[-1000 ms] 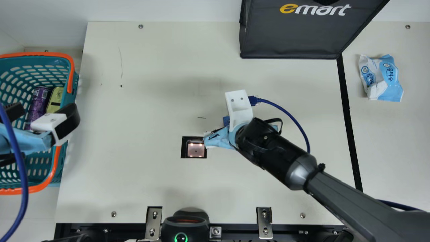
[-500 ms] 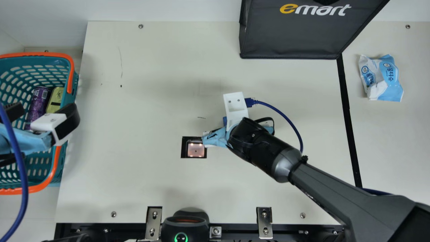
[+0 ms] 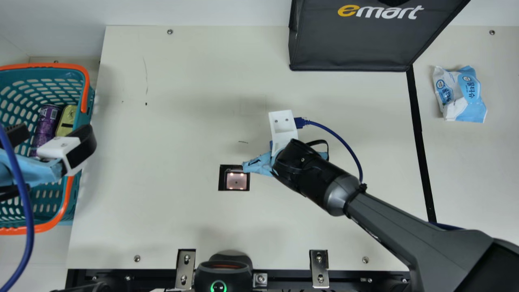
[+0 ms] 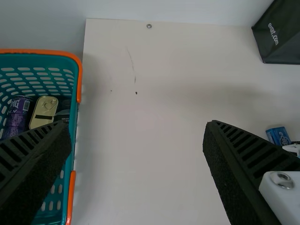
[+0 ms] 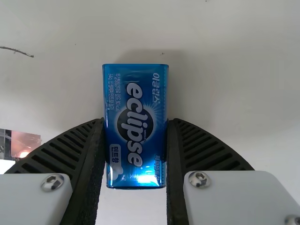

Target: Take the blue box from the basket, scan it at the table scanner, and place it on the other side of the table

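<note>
shifted slightly toward the scanner, your right gripper is clamped on the blue box near it; it should be light, stiff and slick, so squeeze its long sides evenly

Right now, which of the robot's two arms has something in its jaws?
The right gripper: its jaws are closed on the blue box near the table scanner. The left gripper has its jaws apart, holding nothing.
</note>
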Robot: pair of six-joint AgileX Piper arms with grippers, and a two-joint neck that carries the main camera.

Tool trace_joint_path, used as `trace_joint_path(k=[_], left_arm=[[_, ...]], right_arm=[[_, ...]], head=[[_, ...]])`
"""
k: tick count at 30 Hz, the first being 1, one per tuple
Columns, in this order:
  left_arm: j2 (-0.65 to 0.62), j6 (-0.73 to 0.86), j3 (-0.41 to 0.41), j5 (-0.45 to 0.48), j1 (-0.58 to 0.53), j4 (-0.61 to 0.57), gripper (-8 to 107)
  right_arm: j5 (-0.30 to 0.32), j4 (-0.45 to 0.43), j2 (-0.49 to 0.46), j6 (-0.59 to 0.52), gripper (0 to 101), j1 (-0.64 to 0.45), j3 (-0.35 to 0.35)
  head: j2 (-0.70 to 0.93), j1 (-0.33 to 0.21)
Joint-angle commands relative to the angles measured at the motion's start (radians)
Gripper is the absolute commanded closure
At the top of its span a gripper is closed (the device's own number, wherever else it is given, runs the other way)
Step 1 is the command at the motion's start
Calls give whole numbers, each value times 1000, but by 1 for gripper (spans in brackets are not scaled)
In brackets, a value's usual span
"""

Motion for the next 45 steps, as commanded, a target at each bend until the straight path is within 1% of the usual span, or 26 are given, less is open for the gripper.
trace_joint_path(k=[1,8,20,29,37,41,44,45], left_arm=[[0,0,0,0,0,0,9],[0,0,0,0,0,0,9],[0,0,0,0,0,0,9],[0,0,0,0,0,0,9],[0,0,0,0,0,0,9],[0,0,0,0,0,0,9],[0,0,0,0,0,0,9],[0,0,0,0,0,0,9]], right_arm=[[4,4,3,0,101,0,0],[24,6,-14,-1,101,-2,-7],[107,27,-87,-41,101,-20,-55],[134,44,-114,-70,101,-34,-74],[138,56,-132,-92,101,-59,-72],[129,60,-160,-114,101,-101,-43],[115,68,-193,-147,101,-149,-6],[110,72,-208,-163,101,-170,10]], head=[[2,-26],[2,-26],[2,-26],[2,-26],[-185,-26],[-278,-26],[-347,-26],[-347,-26]])
